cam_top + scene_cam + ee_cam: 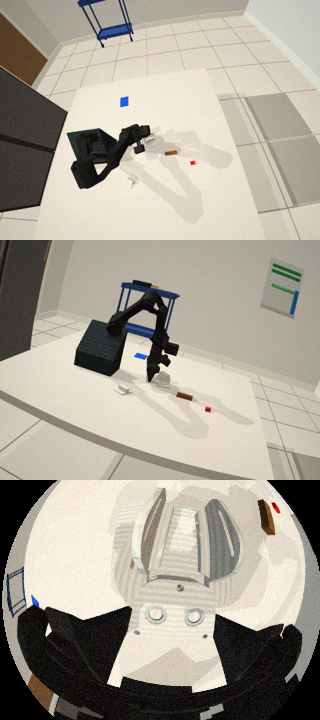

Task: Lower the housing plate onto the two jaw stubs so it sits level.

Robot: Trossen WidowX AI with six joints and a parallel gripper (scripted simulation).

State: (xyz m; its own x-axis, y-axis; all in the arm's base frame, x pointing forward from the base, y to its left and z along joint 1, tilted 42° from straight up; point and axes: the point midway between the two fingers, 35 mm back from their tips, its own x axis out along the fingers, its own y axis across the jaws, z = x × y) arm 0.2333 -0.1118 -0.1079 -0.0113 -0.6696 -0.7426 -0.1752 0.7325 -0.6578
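Note:
The pale grey housing plate (173, 601), with two round ringed holes, lies between the black fingers of my gripper (172, 614) (149, 380) in the wrist view. The gripper is shut on its side edges, low over the table. Ahead of the plate, the left jaw (149, 537) and the right jaw (222, 542) stand as two curved grey walls, one on each side of a ribbed strip. White centres show in the two holes; whether these are the jaw stubs, and whether the plate sits level on them, I cannot tell. The arm partly hides the assembly in the top and exterior views.
A brown block (170, 152) (184, 396) (266, 517) and a red cube (192, 162) (208, 409) lie beyond the jaws. A small pale angled piece (123, 388) stands nearer the front. A blue patch (124, 101) (140, 355) and the dark arm base (100, 345) are on the table.

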